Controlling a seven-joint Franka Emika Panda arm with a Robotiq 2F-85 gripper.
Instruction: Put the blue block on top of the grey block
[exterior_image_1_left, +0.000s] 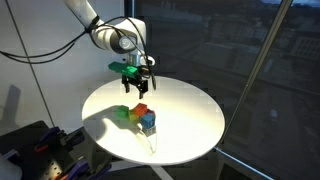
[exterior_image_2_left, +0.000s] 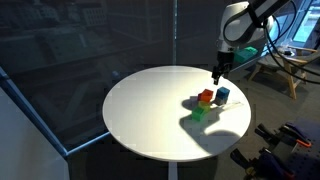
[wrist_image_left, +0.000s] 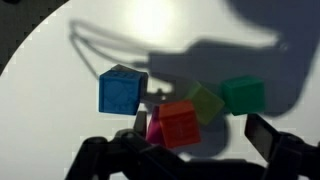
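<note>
A round white table (exterior_image_1_left: 190, 110) is carrying a tight cluster of small cubes, sitting between its centre and its edge. In the wrist view a red cube (wrist_image_left: 180, 123) is standing at the front of the cluster. A yellow cube (wrist_image_left: 206, 101) is tilting just behind it, and a green cube (wrist_image_left: 243, 95) is resting beside that one. A small pink piece (wrist_image_left: 155, 129) is peeking out against the red cube's side. Dark window panes (exterior_image_1_left: 260, 60) are running behind the table, and a wooden frame (exterior_image_2_left: 285, 65) is standing beyond its far edge.
</note>
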